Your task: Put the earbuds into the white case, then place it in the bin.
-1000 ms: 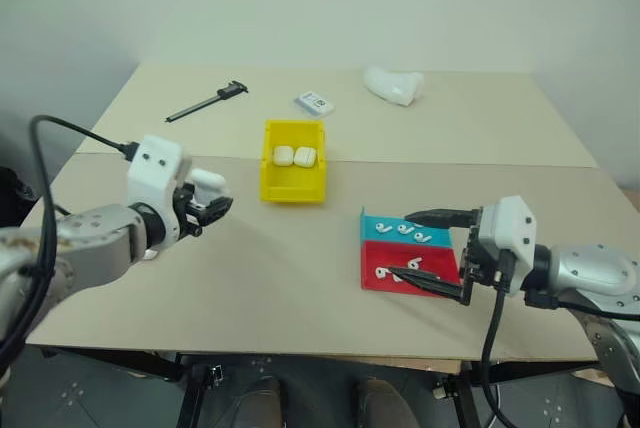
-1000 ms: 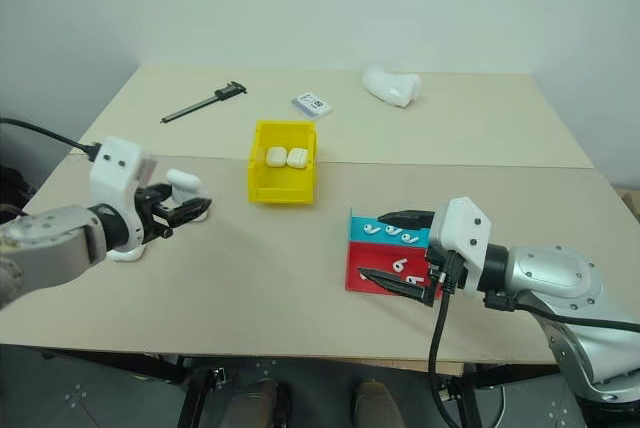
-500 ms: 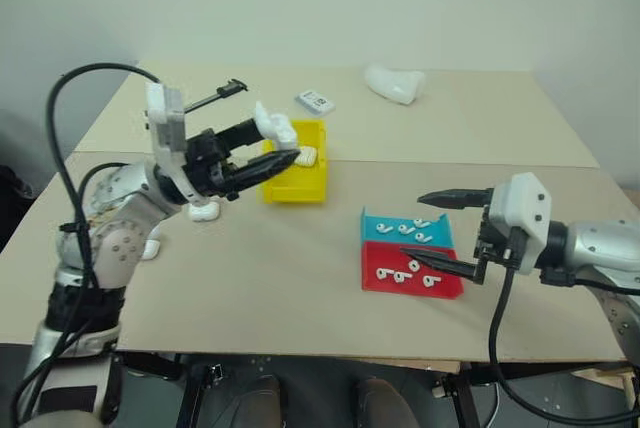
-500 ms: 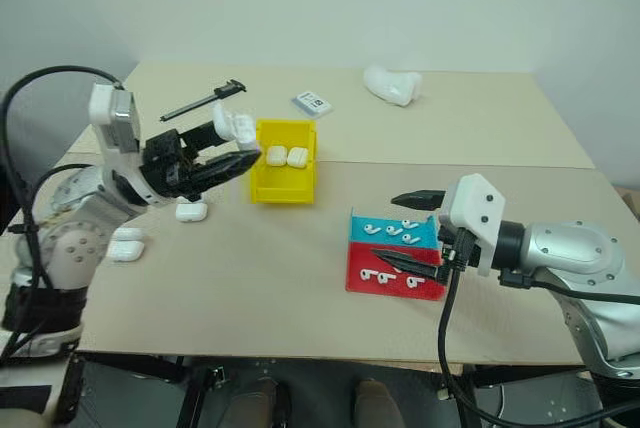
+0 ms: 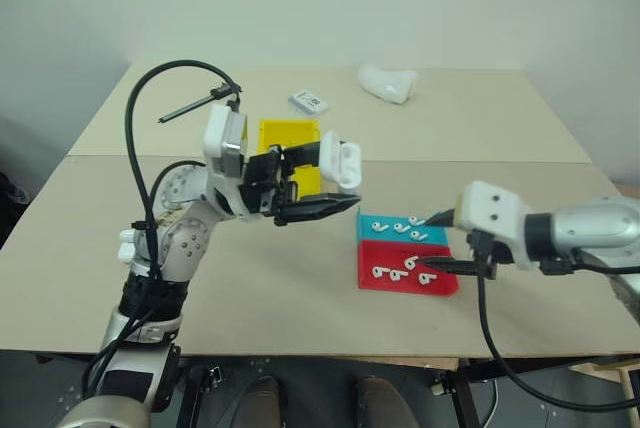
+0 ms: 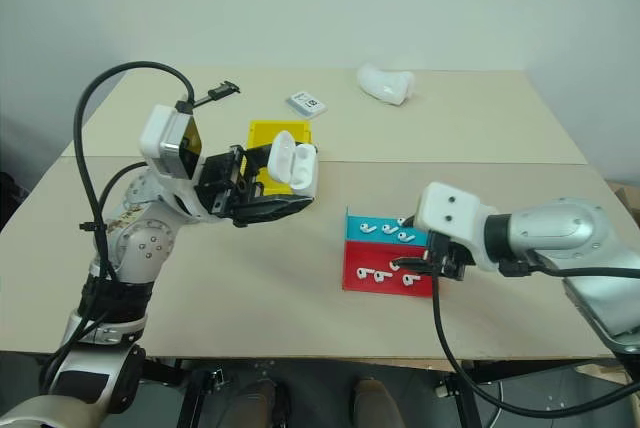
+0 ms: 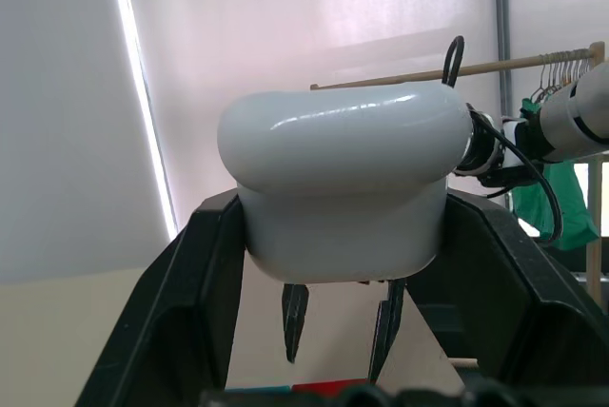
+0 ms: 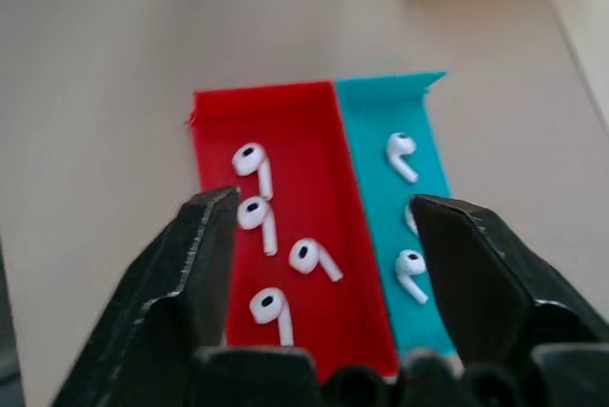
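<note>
Earbuds (image 8: 267,228) lay loose in two flat trays near the table's front right: four on the red tray (image 8: 319,155), approx four on the blue tray (image 8: 381,117) just beside it, trays touching along one edge. White case (image 5: 340,160) was up off the table w/ its lid hinged open, pinched between the left gripper's (image 5: 335,180) black fingers, which were clenched on its lower half; in the left wrist view the case (image 7: 343,184) sat squarely between both fingers. Held case hung in front of the yellow bin (image 5: 285,138), above the table and between bin and trays.

Right gripper (image 8: 324,236) hovered over the trays, pointing down at them, jaws parted and grasping nothing; the red tray's earbuds showed in the gap between its fingers (image 8: 190,264). No contact w/ any earbud that I could make out.

Farther back on the table (image 5: 500,128): a lumpy white object (image 5: 388,83) at the far right, a small white card (image 5: 308,102) behind the bin, a black caliper (image 5: 195,101) toward the far left. More white cases (image 5: 128,244) lay by the left arm, partly hidden.
</note>
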Controlling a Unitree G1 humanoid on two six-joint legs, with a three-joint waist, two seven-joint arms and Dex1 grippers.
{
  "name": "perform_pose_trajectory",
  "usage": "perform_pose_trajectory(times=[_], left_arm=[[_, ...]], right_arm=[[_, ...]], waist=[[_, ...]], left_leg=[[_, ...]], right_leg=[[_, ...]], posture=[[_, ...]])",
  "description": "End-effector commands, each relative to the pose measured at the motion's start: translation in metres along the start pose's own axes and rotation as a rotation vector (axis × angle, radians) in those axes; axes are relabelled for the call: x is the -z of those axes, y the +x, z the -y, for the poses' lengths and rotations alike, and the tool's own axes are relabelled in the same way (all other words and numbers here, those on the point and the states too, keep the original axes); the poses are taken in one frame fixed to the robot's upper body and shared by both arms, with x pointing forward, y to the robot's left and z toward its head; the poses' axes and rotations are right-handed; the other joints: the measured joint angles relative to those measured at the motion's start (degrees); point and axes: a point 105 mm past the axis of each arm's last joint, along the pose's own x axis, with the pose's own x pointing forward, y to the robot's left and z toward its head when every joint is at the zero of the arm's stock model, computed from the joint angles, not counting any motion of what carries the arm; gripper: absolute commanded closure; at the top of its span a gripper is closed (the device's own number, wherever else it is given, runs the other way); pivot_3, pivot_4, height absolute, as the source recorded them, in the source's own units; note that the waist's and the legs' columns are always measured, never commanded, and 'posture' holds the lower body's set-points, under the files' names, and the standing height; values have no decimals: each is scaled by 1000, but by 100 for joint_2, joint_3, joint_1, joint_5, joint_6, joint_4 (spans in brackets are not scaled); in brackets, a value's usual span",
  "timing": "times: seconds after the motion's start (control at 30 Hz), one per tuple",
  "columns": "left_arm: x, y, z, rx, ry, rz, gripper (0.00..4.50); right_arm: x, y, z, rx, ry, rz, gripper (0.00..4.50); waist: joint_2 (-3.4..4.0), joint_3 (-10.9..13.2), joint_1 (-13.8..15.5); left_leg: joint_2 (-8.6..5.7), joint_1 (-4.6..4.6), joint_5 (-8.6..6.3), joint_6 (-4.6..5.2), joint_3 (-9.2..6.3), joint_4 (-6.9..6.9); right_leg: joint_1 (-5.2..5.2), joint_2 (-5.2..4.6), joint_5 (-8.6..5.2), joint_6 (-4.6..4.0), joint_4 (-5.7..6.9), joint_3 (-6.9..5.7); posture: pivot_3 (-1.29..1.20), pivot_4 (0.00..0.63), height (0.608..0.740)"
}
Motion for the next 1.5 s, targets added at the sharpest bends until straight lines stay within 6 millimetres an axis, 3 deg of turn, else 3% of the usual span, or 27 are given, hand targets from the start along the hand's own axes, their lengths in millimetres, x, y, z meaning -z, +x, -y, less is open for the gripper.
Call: perform_pose_trajectory(times=[0.03, 0.23, 0.47, 1.23, 1.33, 1.5], left_arm=[[-7, 5, 9, 41, 26, 21, 1718], [-5, 8, 17, 64, 17, 40, 1718], [-2, 9, 14, 31, 39, 31, 1718], [-4, 8, 21, -24, 49, 24, 1718], [-5, 8, 21, -25, 49, 22, 1718], [-5, 8, 21, -29, 50, 21, 1718]], right_arm=[[6, 2, 2, -37, -80, -130, 1496], [27, 24, -2, -116, -127, -291, 1496], [44, 33, -7, -157, -133, -355, 1496], [52, 42, -4, -191, -143, -330, 1496], [52, 42, -4, -197, -141, -328, 2094], [52, 41, -7, -215, -144, -318, 3693]], waist=[[1, 0, -8], [2, -1, 1], [5, -3, 10], [8, -4, 9], [8, -4, 6], [8, -4, 7]], left_leg=[[-1, -2, 0, 0, -1, 0], [0, -22, 0, 1, 5, 1], [0, -43, 0, 1, 5, 5], [0, -38, 1, 1, 6, 5], [0, -37, 1, 1, 6, 5], [0, -35, 1, 1, 7, 5]], right_leg=[[-3, 0, 0, 1, 3, 2], [-38, 0, -1, 0, 13, 12], [-57, 0, 0, 0, 17, 12], [-54, 2, 0, -1, 20, 12], [-54, 2, 0, -1, 20, 12], [-52, 2, 0, -1, 21, 12]], posture=[[0, 150, 740], [0, 150, 740], [0, 150, 740], [0, 150, 740], [0, 150, 740], [0, 150, 740]])
